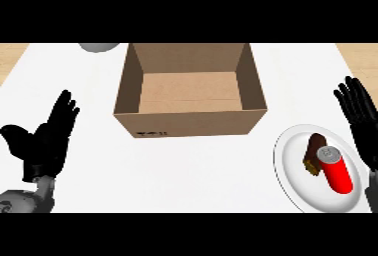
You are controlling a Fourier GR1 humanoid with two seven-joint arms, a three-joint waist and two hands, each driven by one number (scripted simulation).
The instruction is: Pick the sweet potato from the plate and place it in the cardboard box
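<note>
Head view, steeply down on the white counter (199,175).

Hidden or cut off: the sweet potato (317,142) is partly covered by 1 red can (338,175) with a grey top. The can lies along its right side, so I see only its upper end and a strip at the can's left. Its full outline cannot be made out. A grey rounded object (100,46) at the counter's far edge is cut by the view's top, and I cannot tell what it is. My right hand (362,117) runs along the view's right edge, with its forearm almost wholly out of view. My left forearm (26,200) shows only as a short grey stub at the lower left corner. A dark print on the front wall of the cardboard box (192,124) is too small to read.

Task's thing: the sweet potato is dark brown and elongated, with a lighter tan patch near its lower end. It lies on the white plate (294,160) at the lower right, touching the can and well apart from the box. The box stands open-topped at mid-counter, its brown floor in view.

Hands: my 2 hands are spread, fingers straight and pointing up, holding nothing. The left hand (44,140) rests left of the box. The right rests at the plate's right rim, over or beside it, I cannot tell which, and apart from the sweet potato.
</note>
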